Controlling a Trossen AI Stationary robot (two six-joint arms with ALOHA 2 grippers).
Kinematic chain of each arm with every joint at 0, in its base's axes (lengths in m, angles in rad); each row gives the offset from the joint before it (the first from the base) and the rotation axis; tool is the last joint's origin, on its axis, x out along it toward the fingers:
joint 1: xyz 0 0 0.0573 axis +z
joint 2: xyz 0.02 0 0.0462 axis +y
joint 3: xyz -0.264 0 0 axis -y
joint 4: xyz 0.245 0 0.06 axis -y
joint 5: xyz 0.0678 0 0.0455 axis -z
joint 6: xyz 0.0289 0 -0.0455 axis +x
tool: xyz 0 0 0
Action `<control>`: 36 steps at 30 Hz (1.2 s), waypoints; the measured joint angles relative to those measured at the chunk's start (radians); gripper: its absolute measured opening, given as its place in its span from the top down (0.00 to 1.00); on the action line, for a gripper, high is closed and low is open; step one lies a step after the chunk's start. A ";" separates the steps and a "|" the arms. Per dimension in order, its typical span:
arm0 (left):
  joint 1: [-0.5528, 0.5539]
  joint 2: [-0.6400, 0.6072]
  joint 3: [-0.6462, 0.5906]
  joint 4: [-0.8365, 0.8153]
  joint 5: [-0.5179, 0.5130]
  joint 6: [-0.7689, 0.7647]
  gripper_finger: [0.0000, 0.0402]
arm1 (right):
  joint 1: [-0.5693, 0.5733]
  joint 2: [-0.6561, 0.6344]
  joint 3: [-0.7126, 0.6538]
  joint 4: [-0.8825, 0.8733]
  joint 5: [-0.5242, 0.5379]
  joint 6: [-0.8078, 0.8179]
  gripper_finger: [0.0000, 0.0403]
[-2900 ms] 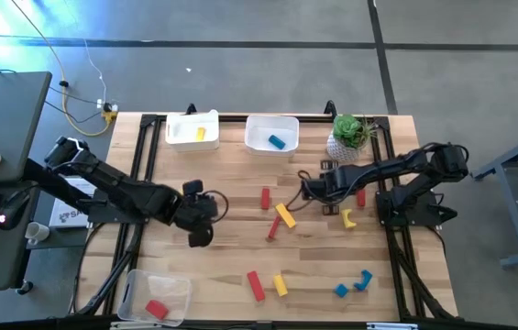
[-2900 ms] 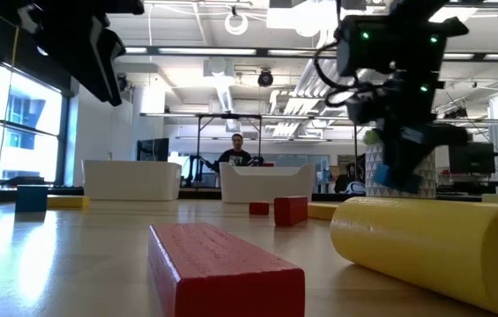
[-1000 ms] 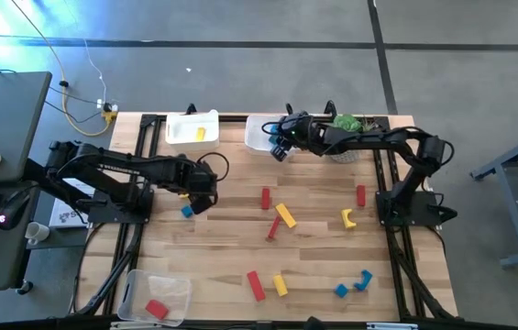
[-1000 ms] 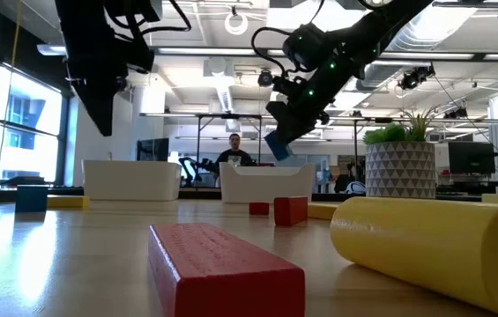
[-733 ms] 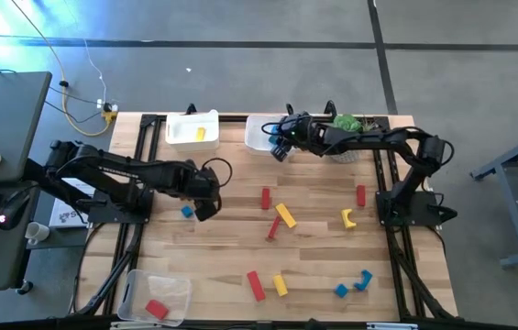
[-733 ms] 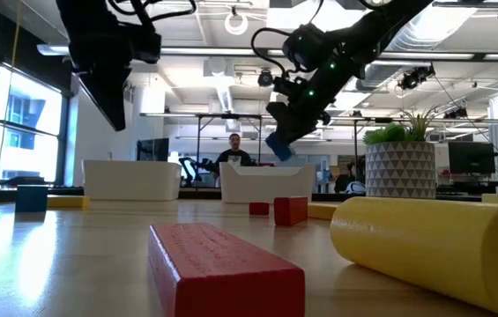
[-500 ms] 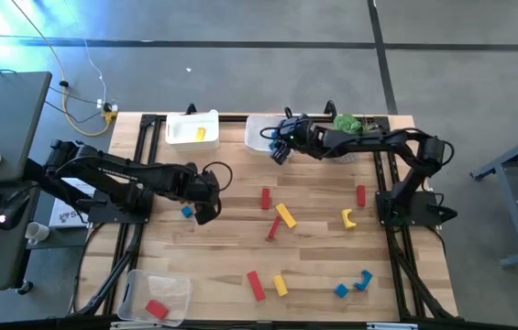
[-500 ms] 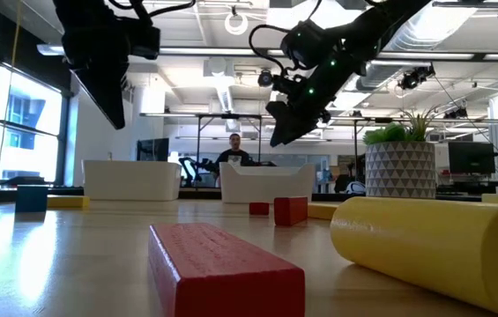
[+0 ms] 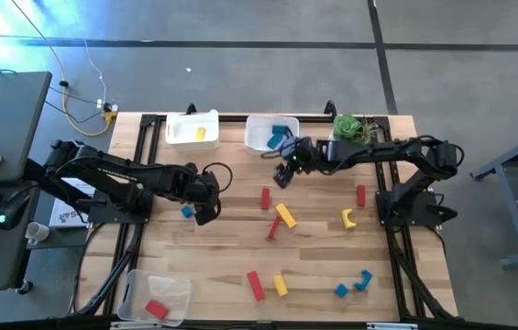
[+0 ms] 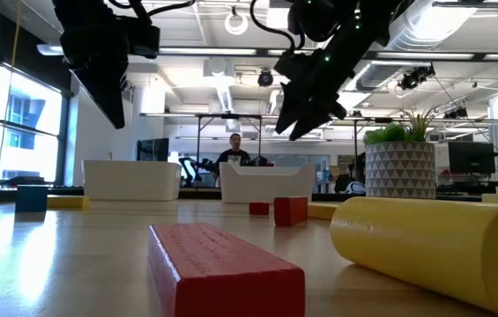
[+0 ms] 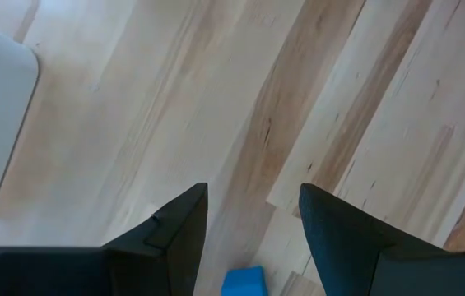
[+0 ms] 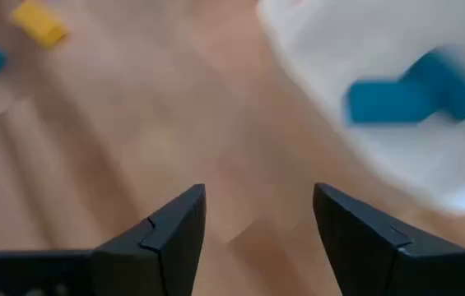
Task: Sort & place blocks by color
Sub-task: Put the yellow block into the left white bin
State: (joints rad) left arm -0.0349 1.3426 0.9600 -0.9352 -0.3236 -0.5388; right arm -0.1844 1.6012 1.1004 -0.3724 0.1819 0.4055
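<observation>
Inside the white bin (image 9: pixel 257 139) lie two blue blocks (image 9: pixel 281 137) (chunky, overlapping).

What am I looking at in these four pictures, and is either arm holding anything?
Two dark robot arms work over a wooden table. One picture looks straight down, one looks level across the tabletop, and two come from cameras on the wrists, looking past each arm's own fingers. Red, yellow and blue blocks lie scattered on the wood. At the far edge stand a bin with a yellow block and a bin with blue blocks; a near-corner bin has a red one. The left gripper hangs open over a blue block. The right gripper is open beside the blue bin. Neither holds anything.
</observation>
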 joint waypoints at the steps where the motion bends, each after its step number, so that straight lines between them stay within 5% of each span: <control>1: 0.000 0.000 0.000 0.000 -0.002 0.000 0.55 | 0.014 0.000 0.000 -0.016 -0.016 0.024 0.47; 12: 0.000 0.000 0.000 0.015 -0.009 0.026 0.55 | 0.184 0.002 0.000 -0.122 -0.053 0.210 0.47; 36: 0.002 0.000 0.000 0.072 -0.028 -0.061 0.55 | 0.397 0.004 -0.003 -0.184 0.110 0.414 0.47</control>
State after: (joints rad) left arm -0.0334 1.3426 0.9604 -0.8629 -0.3519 -0.5995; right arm 0.2124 1.6051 1.0969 -0.5564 0.2923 0.8194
